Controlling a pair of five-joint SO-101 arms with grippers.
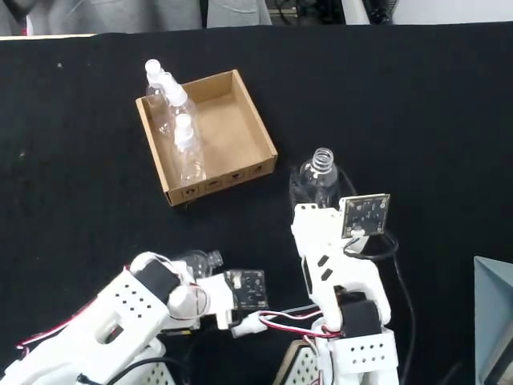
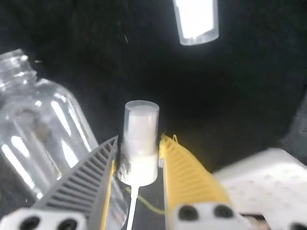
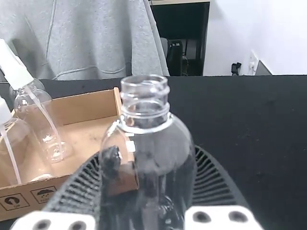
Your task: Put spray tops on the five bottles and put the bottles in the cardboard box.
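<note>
The left end effector (image 2: 138, 142) is closed on a white spray top (image 2: 141, 120), which lies pinched on its side between the two fingers with its thin dip tube running out between them. Just beside it is an open-necked clear bottle (image 2: 38, 129); in the high view that bottle (image 1: 200, 261) lies on the black counter (image 1: 417, 96) close to the left arm. A small clear piece (image 2: 196, 19) lies farther off on the counter (what it is cannot be told).

The right end effector (image 3: 151, 158) grips a second clear bottle (image 3: 146, 110) around its body and holds it upright, neck bare. From above, this bottle (image 1: 321, 172) stands near the right-hand corner of the cardboard box (image 1: 240, 120), outside it.

Three bottles with spray tops (image 1: 187, 148) are in the box, all along its left wall, and the rest of the box floor is bare cardboard.
</note>
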